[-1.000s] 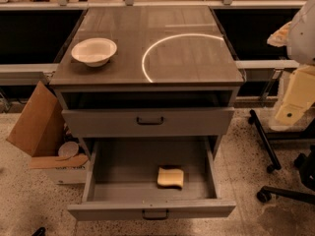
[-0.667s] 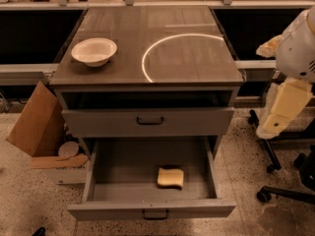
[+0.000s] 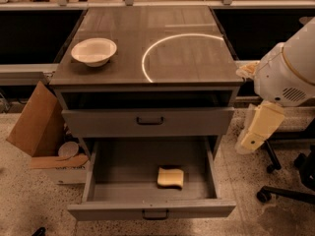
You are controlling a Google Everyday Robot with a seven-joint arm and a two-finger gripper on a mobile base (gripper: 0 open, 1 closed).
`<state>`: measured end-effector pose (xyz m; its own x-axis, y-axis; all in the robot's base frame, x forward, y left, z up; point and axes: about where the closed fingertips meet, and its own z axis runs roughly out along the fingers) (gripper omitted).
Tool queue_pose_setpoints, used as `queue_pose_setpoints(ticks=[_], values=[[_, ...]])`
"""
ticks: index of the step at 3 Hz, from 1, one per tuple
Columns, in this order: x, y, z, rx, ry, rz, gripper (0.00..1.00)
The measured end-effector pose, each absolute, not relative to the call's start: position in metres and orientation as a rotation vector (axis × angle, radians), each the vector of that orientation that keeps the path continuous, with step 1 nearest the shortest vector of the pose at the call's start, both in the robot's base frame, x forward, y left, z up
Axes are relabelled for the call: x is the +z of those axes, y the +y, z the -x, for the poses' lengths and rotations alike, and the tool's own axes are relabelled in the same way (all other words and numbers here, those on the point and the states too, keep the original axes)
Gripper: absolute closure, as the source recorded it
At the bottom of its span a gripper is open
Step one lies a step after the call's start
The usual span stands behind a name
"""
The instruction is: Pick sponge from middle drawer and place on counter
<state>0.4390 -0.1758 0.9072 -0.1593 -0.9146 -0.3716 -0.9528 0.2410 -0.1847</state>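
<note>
Camera view shows you the gripper (image 3: 250, 140) off to the right of the cabinet, hanging low from the big white arm (image 3: 288, 73). It is beside the cabinet and well apart from the sponge (image 3: 171, 177). It holds nothing, and it is open.

The sponge is pale yellow. It lies flat on the grey floor of the middle drawer (image 3: 106, 178), a bit right of the middle and near the front. That drawer is pulled out wide. The drawer front above it (image 3: 98, 123) has a black handle.

On the counter (image 3: 197, 68) you see a white bowl (image 3: 94, 51) at the left and a bright white arc (image 3: 147, 58) next to it. A cardboard box (image 3: 37, 119) sits on the floor to the left. A chair base (image 3: 283, 193) stands at the right.
</note>
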Motion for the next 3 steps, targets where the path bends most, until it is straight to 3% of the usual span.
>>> queue_pose_setpoints(ticks=[1,3], values=[[0.895,-0.175,-0.441,0.144,2.125,1.708,0.0],[0.774,-0.149,-0.46,0.36,1.971,1.703,0.0]])
